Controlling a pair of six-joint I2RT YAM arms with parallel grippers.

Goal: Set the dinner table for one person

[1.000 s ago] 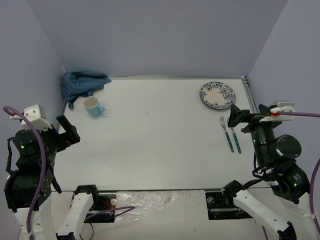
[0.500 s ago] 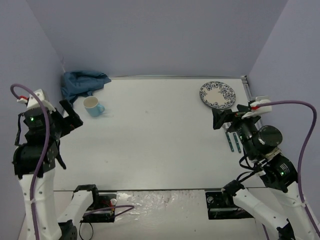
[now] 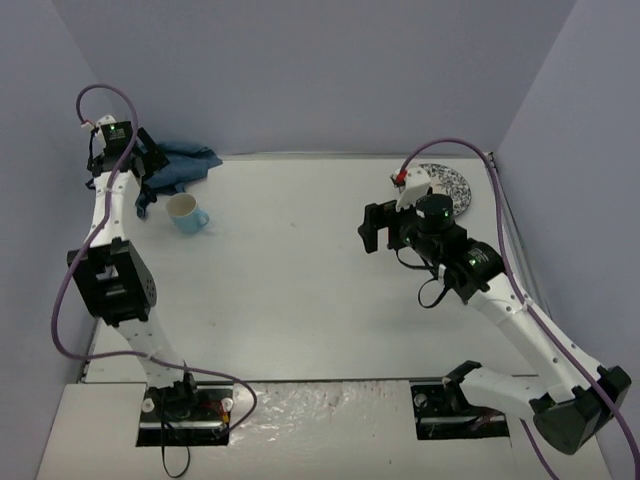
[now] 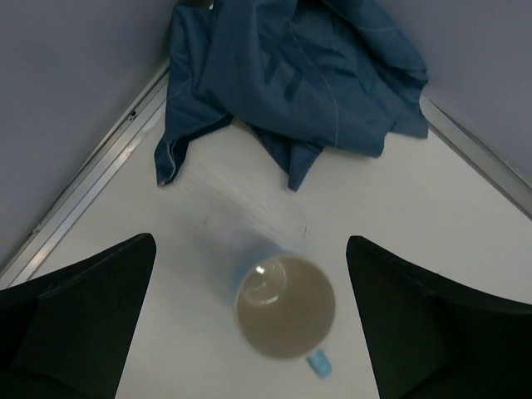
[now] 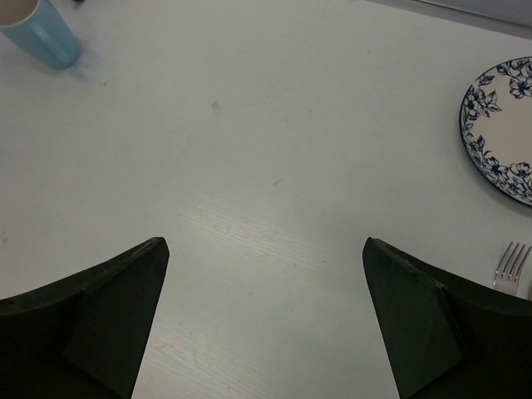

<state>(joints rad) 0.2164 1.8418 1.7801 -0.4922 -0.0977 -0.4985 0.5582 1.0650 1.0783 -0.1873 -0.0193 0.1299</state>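
Observation:
The white dinner table point(image 3: 290, 300) holds a light blue mug point(image 3: 185, 213) at the far left. A blue-flowered plate point(image 3: 452, 186) sits at the far right, partly behind my right arm. My left gripper point(image 3: 147, 168) hangs open high over the far left corner. In the left wrist view the open mug point(image 4: 285, 306) stands upright below and between the spread fingers of that gripper point(image 4: 249, 249). My right gripper point(image 3: 372, 228) is open and empty above the table's middle right. The right wrist view shows its spread gripper point(image 5: 266, 245), the plate point(image 5: 503, 125), fork tines point(image 5: 509, 266) and the mug point(image 5: 41, 33).
A crumpled blue cloth point(image 3: 172, 163) lies in the far left corner beside the mug; it also shows in the left wrist view point(image 4: 291, 75). Grey-blue walls close in the table on three sides, with a metal rail point(image 4: 91, 183) along the left edge. The cutlery is hidden under my right arm in the top view.
Both arms have unfolded from near their bases. The left reached to the far left corner over the mug and cloth. The right swung left over the table, covering the cutlery.

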